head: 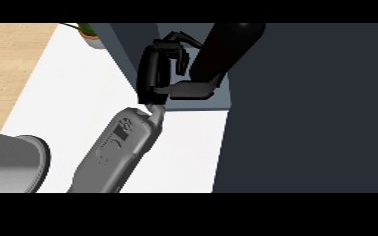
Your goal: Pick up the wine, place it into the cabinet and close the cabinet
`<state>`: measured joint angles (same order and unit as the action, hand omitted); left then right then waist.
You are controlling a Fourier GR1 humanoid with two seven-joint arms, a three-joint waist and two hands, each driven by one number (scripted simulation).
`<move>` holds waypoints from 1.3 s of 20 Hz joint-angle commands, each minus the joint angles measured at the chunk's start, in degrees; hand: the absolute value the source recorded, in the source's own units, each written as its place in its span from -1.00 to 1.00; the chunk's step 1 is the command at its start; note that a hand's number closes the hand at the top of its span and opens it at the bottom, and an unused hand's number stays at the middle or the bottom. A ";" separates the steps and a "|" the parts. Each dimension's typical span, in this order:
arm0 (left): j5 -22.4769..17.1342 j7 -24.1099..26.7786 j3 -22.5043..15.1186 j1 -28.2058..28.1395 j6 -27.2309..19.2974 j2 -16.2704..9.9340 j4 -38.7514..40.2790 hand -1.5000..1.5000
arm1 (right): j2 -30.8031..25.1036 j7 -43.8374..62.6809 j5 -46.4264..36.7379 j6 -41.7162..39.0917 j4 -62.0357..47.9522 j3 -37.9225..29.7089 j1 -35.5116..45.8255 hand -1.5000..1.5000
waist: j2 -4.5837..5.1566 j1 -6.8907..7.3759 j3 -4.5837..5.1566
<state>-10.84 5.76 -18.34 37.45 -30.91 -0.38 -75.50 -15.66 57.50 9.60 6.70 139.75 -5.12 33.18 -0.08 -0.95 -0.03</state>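
The dark cabinet (295, 120) is the largest thing in view, filling the right side from top to bottom, with a paler slate-blue panel of it showing at the upper middle. Next in size is the white worktop (66, 95), which spreads across the left and centre and gives way to a wood-coloured strip along the far left.

One grey forearm (118, 150) rises from the lower edge, leaning up and to the right toward the cabinet. Which arm it is cannot be told from this view. A grey rounded shape (18, 162) sits at the lower left edge, cut off by the frame.

The wine (229, 50), a dark bottle, stands against the cabinet at the upper middle, its body tilted so that the top leans right; it appears to be off the worktop and at the cabinet's front.

The black hand (159, 72) sits at the end of the forearm, just left of the bottle. Its fingers (177, 42) are curled toward the bottle and the thumb reaches under its lower end, so the hand has hold of the wine.

A small potted plant (90, 35) shows at the top left corner of the worktop.
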 commanded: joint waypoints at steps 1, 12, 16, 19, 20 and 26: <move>3.18 1.68 1.38 4.00 0.58 -1.00 5.31 1.00 | 0.77 1.52 4.10 0.60 3.67 0.36 1.14 -1.00 | 0.05 0.21 0.03; -1.51 9.31 -1.11 5.00 -1.71 0.38 14.87 1.00 | 0.76 -0.38 7.95 -2.90 5.34 -2.76 -4.49 -1.00 | 0.09 -0.16 0.01; -5.51 16.34 -3.07 2.38 -1.41 0.38 20.19 1.00 | 0.46 1.28 7.03 -1.05 2.54 -2.31 1.42 -1.00 | 0.16 -0.41 0.07; -8.86 17.01 -3.03 6.81 -2.52 0.38 24.76 1.00 | 0.75 3.14 6.66 -0.60 5.25 -1.30 0.14 -1.00 | 0.19 -1.04 0.08; -8.10 18.52 -3.83 4.01 -2.45 0.38 24.30 1.00 | 0.51 4.47 7.00 -0.43 5.90 -1.08 0.45 -1.00 | 0.09 -0.77 0.08; -8.65 19.98 -1.57 9.79 -0.98 0.38 35.37 1.00 | 1.37 2.36 6.09 -1.26 5.54 -0.85 -1.31 -1.00 | 0.22 -0.84 0.06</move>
<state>-19.81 24.82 -22.01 43.74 -32.85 -0.01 -47.09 -14.12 55.30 11.39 4.42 138.33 -5.48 32.91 0.16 -1.54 0.02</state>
